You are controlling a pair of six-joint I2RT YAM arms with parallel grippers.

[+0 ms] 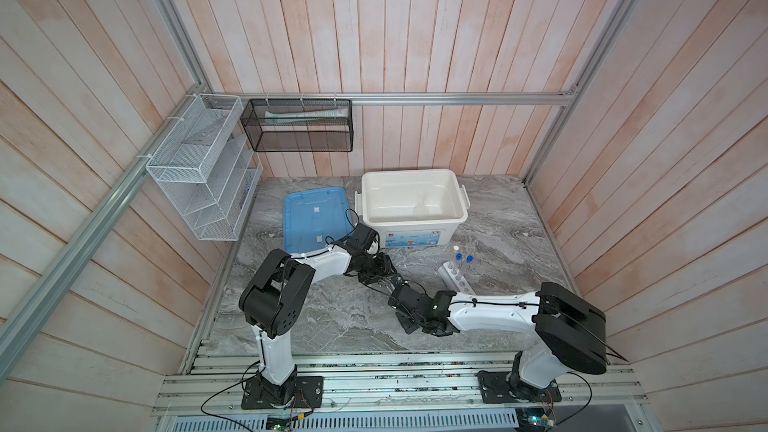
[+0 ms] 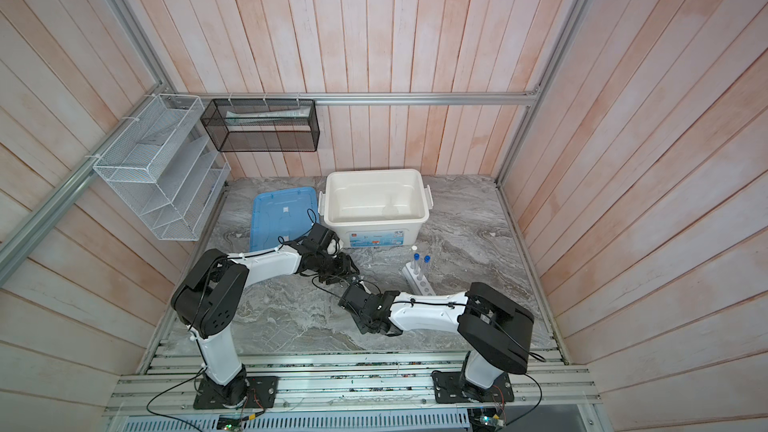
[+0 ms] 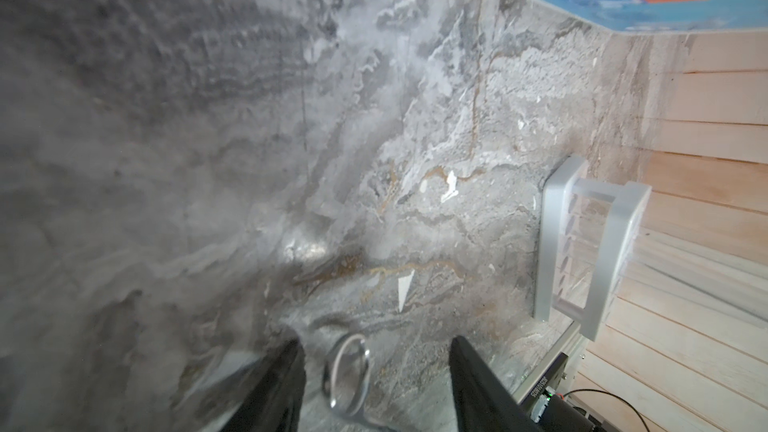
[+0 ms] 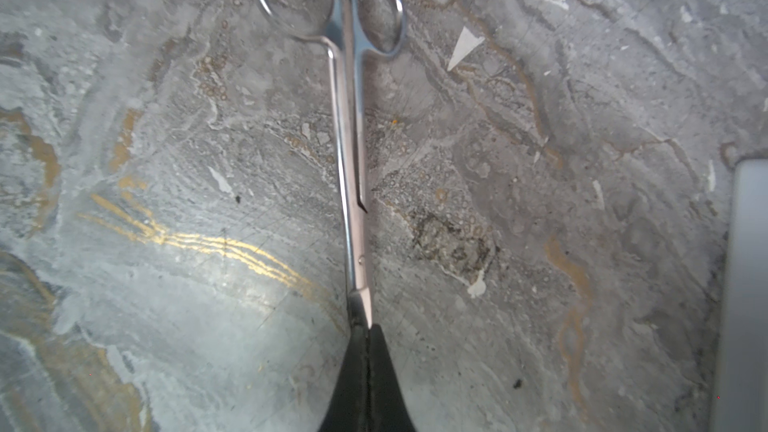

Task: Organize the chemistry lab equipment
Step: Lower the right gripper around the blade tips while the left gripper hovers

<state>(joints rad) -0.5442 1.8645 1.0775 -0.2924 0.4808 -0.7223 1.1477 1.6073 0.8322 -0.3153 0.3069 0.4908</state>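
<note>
Black right end effector (image 4: 368, 328) (tapered) on steel scissors (image 4: 356, 242)

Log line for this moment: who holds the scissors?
right gripper: shut on scissors blades | left gripper: open around one handle ring | three tubes: standing in rack

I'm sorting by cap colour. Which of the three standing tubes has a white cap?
The tube nearest the white bin, at the rack's far end; the other two have blue caps.

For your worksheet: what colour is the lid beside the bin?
The lid is light blue; see a top view.
</note>
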